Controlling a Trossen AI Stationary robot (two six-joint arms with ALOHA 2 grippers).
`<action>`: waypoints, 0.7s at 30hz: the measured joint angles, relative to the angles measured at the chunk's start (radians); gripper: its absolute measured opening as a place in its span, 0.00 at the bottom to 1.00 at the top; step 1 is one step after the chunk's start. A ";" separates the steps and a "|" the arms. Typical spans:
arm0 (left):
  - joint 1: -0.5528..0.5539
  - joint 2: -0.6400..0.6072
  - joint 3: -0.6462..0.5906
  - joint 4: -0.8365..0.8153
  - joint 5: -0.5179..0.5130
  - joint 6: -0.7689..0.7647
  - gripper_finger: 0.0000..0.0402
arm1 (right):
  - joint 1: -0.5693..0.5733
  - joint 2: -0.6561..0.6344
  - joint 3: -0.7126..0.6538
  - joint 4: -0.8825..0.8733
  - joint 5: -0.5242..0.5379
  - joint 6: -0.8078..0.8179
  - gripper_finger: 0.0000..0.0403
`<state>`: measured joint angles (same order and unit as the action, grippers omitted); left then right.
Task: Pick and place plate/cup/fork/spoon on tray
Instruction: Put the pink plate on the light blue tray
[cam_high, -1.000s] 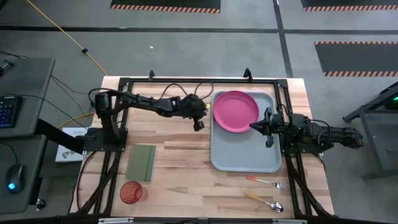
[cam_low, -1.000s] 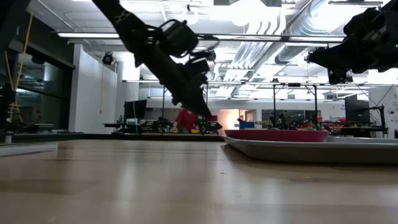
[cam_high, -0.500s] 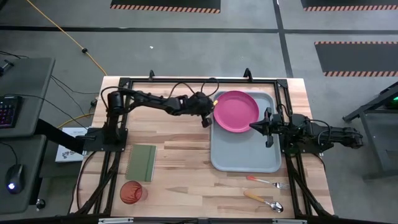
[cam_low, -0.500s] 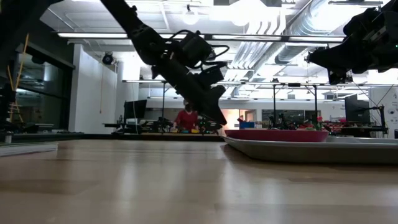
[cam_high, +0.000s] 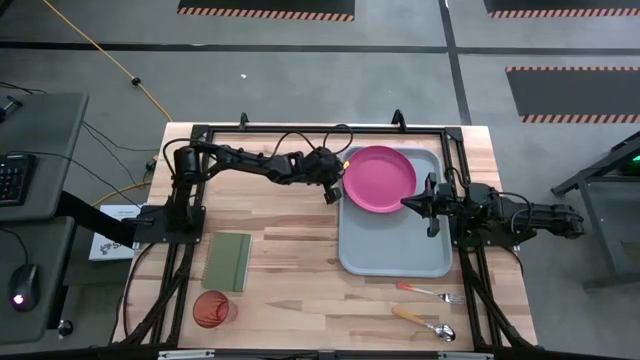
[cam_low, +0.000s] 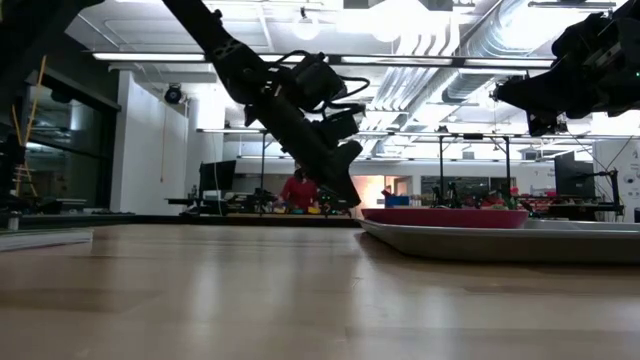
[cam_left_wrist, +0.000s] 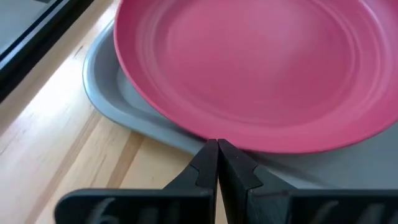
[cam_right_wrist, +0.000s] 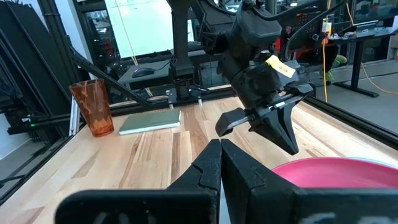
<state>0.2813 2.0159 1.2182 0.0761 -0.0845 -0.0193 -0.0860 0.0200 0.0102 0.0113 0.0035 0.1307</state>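
Observation:
The magenta plate (cam_high: 378, 178) lies in the far part of the blue-grey tray (cam_high: 395, 250), its left edge over the tray's left rim (cam_left_wrist: 102, 74). My left gripper (cam_high: 331, 195) is shut, its tips (cam_left_wrist: 217, 144) right at the plate's left rim. My right gripper (cam_high: 406, 203) is shut and empty, held above the tray at the plate's right. The orange-red cup (cam_high: 211, 308) stands upright at the near left. The fork (cam_high: 430, 292) and spoon (cam_high: 425, 322) lie flat on the table, nearer than the tray. My left gripper's shut fingertips come slanting down from the table's left and stand at the plate's left rim (cam_left_wrist: 214, 138). I cannot tell whether they touch it. The plate lies in the tray.
A green notebook (cam_high: 227, 260) lies on the table left of the tray, beyond the cup. A black frame (cam_high: 300, 130) runs round the table's edges. Bare wood (cam_high: 290, 235) lies between the notebook and the tray.
My left gripper has gone toward the table's right edge and a little down, up to the plate's left rim, then stayed there. The plate has not moved.

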 joint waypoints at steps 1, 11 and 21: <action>0.000 0.000 0.000 0.000 0.000 -0.006 0.00 | 0.000 0.000 0.000 0.000 0.000 0.000 0.00; -0.001 0.021 -0.001 0.004 -0.003 -0.056 0.00 | 0.000 0.000 0.000 0.000 0.000 0.000 0.00; -0.006 0.037 -0.001 0.077 0.010 -0.067 0.00 | 0.000 0.000 0.000 0.000 0.000 0.000 0.00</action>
<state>0.2749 2.0528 1.2175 0.1526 -0.0749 -0.0864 -0.0860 0.0204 0.0101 0.0112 0.0036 0.1307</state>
